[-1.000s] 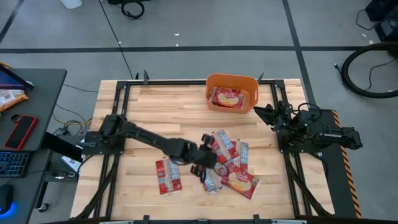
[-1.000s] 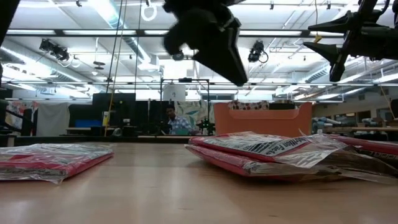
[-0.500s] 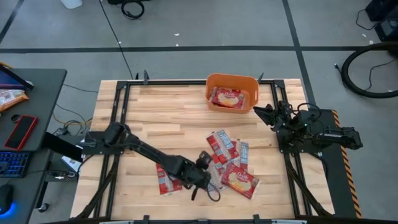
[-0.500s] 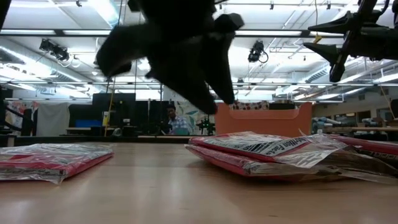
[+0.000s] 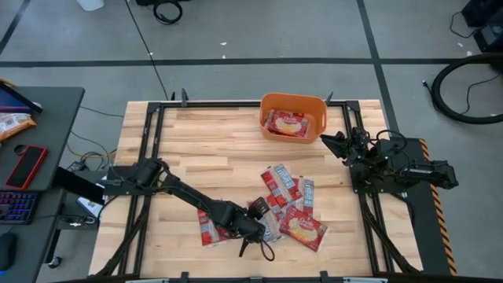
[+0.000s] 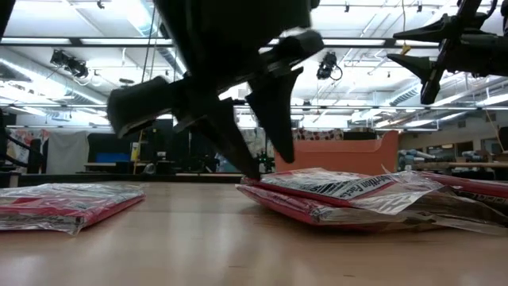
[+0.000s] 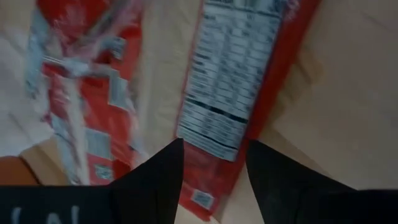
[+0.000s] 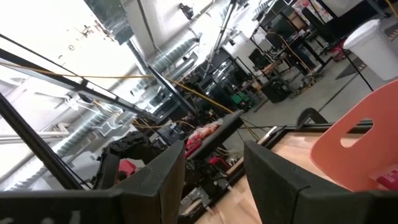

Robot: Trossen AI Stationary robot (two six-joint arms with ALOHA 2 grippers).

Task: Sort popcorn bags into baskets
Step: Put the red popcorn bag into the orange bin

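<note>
Near the front edge of the wooden table (image 5: 196, 149), the left gripper (image 5: 253, 233) reaches down at the near-left edge of a loose cluster of popcorn bags (image 5: 287, 206), its two dark fingers (image 7: 158, 177) part open with nothing held between them. The low view shows the fingertips (image 6: 246, 163) angled down, just at the edge of the nearest packet (image 6: 333, 195), and it cannot be told whether they touch it. In the left wrist view a narrow red packet with its nutrition label facing up (image 7: 239, 93) lies straight ahead between the open fingers, with a second crinkled red packet (image 7: 81, 93) beside it. One more narrow packet (image 5: 206, 226) lies alone on the wood just left of the cluster, partly under the left arm. At the far side of the table, right of centre, stands the orange basket (image 5: 271, 106), and one wider red packet with a yellow centre (image 5: 288, 123) lies flat inside it. The right gripper (image 5: 332, 142) waits above the right edge of the table, near the basket's right side, well apart from the cluster, its fingers (image 8: 155, 180) held part open and empty. On a dark side desk to the left of the table lie a red phone (image 5: 26, 167) and an orange-and-white snack packet (image 5: 12, 123).
</note>
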